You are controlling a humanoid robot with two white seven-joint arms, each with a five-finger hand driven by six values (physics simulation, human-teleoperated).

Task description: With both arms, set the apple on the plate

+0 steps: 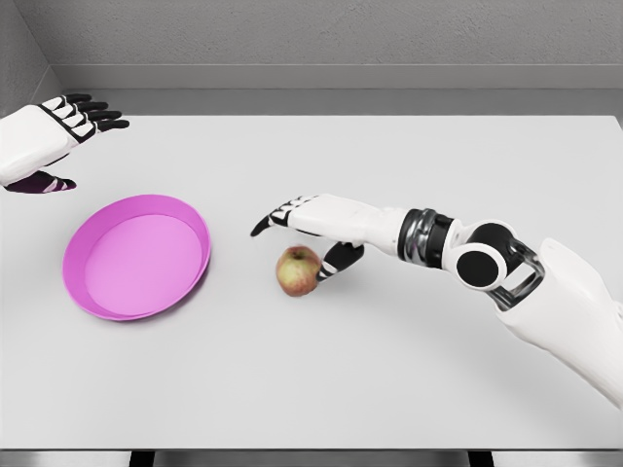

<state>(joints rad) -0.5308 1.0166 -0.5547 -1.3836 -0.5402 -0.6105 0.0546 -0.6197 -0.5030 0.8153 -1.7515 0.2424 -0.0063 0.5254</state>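
Reaching in from the lower right, my right arm stretches across the grey table (389, 370), and my right hand (310, 226) hovers just above and behind the apple (298, 269), fingers spread, thumb close beside the fruit, gripping nothing. That apple sits on the table just right of the pink plate (97, 292). My left hand (60, 131) hangs open at the far left.
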